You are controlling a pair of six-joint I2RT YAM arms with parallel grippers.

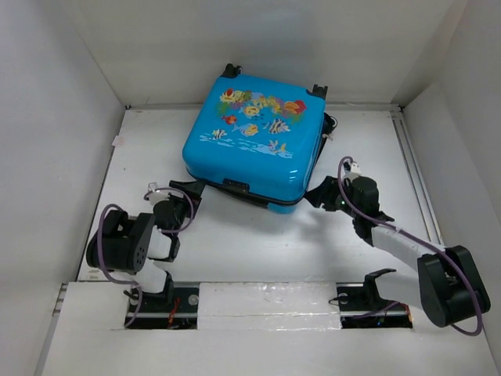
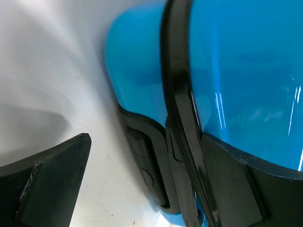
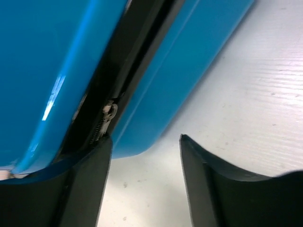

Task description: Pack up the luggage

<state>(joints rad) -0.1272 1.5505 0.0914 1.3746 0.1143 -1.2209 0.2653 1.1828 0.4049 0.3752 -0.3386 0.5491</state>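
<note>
The blue luggage (image 1: 254,145) lies flat and closed at the back middle of the table, fish print up, wheels at its far edge. My left gripper (image 1: 188,192) is open at its near-left corner. In the left wrist view the gripper (image 2: 147,165) straddles the black side handle (image 2: 147,170) and zipper seam, its right finger (image 2: 236,184) against the blue shell (image 2: 246,71). My right gripper (image 1: 317,196) is open at the near-right corner. In the right wrist view the gripper (image 3: 144,146) has its left finger (image 3: 80,189) under the zipper pull (image 3: 109,111), with the blue corner (image 3: 180,71) above bare table.
White walls enclose the table on the left, back and right. A dark cable (image 1: 329,129) lies by the luggage's right side. A small tag (image 1: 117,142) sits at the left wall. A white strip (image 1: 266,301) covers the near edge between the arm bases.
</note>
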